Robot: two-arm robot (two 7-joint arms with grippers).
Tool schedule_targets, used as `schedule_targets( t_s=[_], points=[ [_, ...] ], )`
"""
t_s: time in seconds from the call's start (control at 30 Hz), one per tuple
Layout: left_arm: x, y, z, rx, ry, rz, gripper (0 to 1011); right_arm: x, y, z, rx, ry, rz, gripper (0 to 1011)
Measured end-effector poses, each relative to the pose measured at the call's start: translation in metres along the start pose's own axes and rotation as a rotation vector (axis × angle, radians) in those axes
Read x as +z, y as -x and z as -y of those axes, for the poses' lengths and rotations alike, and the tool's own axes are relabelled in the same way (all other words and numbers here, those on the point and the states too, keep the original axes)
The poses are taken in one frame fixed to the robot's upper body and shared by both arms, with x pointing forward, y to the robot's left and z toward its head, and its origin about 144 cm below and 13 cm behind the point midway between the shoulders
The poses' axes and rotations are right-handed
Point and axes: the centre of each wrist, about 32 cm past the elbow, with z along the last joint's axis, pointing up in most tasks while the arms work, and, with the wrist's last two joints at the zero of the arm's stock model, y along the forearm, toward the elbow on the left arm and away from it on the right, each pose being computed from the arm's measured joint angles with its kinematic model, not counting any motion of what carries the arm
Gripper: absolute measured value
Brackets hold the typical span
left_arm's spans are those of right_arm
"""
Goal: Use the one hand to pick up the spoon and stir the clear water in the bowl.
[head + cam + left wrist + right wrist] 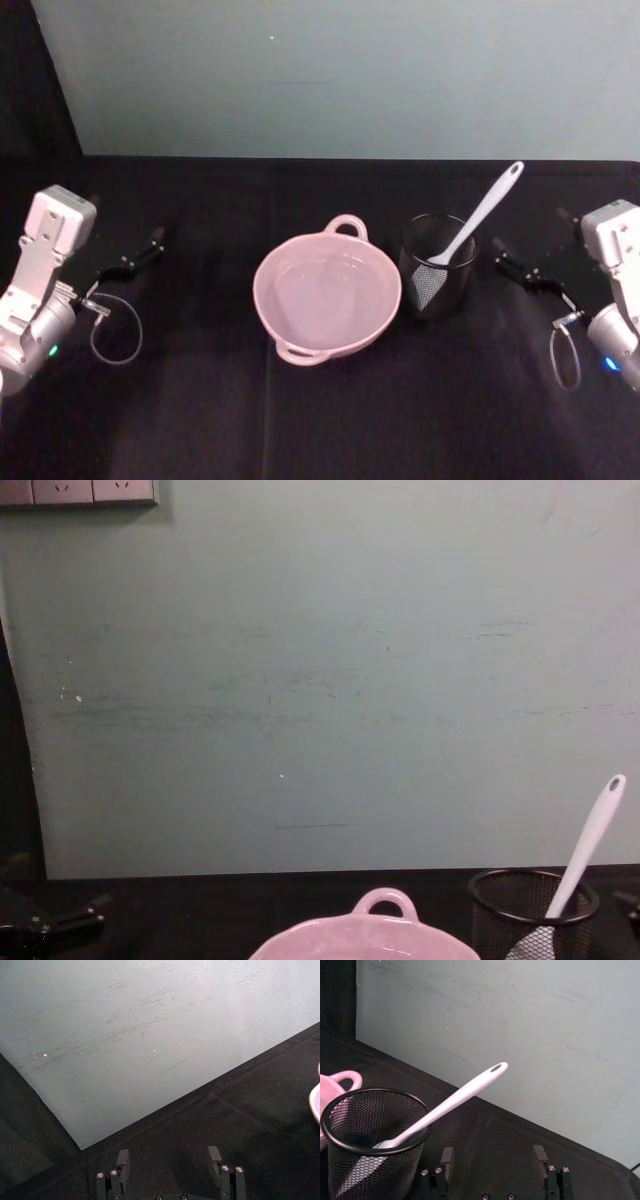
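Spoon (478, 220): likely light, stiff, slick plastic, leaning in the mesh cup (437, 285); take its upper handle with your wide-open, empty right hand (493, 1154).

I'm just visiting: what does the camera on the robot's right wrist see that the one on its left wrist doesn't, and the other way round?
Right wrist view: the right gripper, fingers open, near a black mesh cup with the white spoon leaning in it, handle end up.
Left wrist view: the left gripper, also open, over bare black table.
Shared: an edge of the pink bowl, the pale wall behind, and the black table.
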Motion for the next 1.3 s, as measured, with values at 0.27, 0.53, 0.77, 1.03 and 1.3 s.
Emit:
schedule_targets(
  t_s=[0.27, 0.53, 0.77, 1.03, 1.3],
  points=[
    [0.0, 0.0, 0.0, 0.0, 0.0, 0.0, 1011, 0.012, -0.002, 0.019, -0.021, -0.021, -0.019, 1002],
    [0.0, 0.0, 0.0, 0.0, 0.0, 0.0, 1011, 0.022, -0.006, 0.024, 0.01, -0.056, -0.187, 1002],
    [0.0, 0.0, 0.0, 0.0, 0.0, 0.0, 1011, 0.024, -0.003, 0.011, 0.063, -0.079, -0.386, 1002],
    [0.0, 0.0, 0.0, 0.0, 0.0, 0.0, 1011, 0.021, 0.001, -0.007, 0.089, -0.08, -0.593, 1002],
    [0.0, 0.0, 0.0, 0.0, 0.0, 0.0, 1011, 0.016, 0.002, -0.027, 0.112, -0.084, -0.783, 1002]
  ],
)
